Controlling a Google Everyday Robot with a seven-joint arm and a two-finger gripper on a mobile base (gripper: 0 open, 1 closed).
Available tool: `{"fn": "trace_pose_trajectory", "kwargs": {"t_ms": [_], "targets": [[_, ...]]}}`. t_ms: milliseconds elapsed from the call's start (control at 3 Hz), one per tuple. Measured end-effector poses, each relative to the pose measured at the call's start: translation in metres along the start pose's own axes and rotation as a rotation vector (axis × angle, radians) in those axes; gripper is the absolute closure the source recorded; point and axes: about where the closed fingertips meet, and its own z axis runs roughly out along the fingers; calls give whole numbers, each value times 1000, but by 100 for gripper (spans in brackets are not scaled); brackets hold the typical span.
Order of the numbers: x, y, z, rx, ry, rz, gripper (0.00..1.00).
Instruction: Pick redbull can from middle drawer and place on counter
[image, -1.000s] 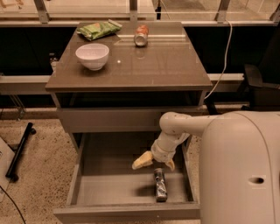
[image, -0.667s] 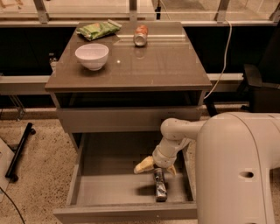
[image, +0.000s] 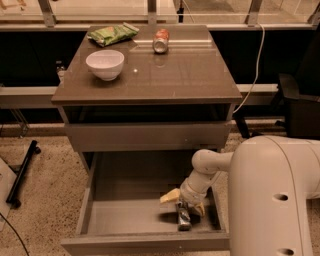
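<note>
The middle drawer (image: 125, 216) is pulled out wide below the cabinet. The redbull can (image: 183, 218), slim and silvery-grey, lies on its side on the drawer floor near the right front. My gripper (image: 184, 203) reaches down into the drawer from the white arm on the right. Its yellow fingers (image: 169, 196) are spread open on either side of the can's far end. The can rests on the drawer floor. The glossy brown-grey counter (image: 175, 75) is the cabinet top above.
On the counter stand a white bowl (image: 105, 64), a green snack bag (image: 112, 34) and a red-and-white soda can (image: 161, 40) lying on its side at the back. The shallower drawer (image: 145, 136) above is shut. My white arm body (image: 275, 200) fills the lower right. A black stand (image: 22, 172) lies on the floor at left.
My gripper has moved down and towards the front of the drawer, so its fingers now straddle the can's far end. The can has not moved.
</note>
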Motion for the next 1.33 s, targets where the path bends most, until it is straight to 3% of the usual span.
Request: {"fn": "trace_pose_trajectory", "kwargs": {"t_ms": [333, 1000, 1333], "targets": [[0, -15, 19, 2, 9, 71, 26], [2, -14, 15, 3, 10, 74, 72], [1, -4, -12, -8, -62, 41, 96]]}}
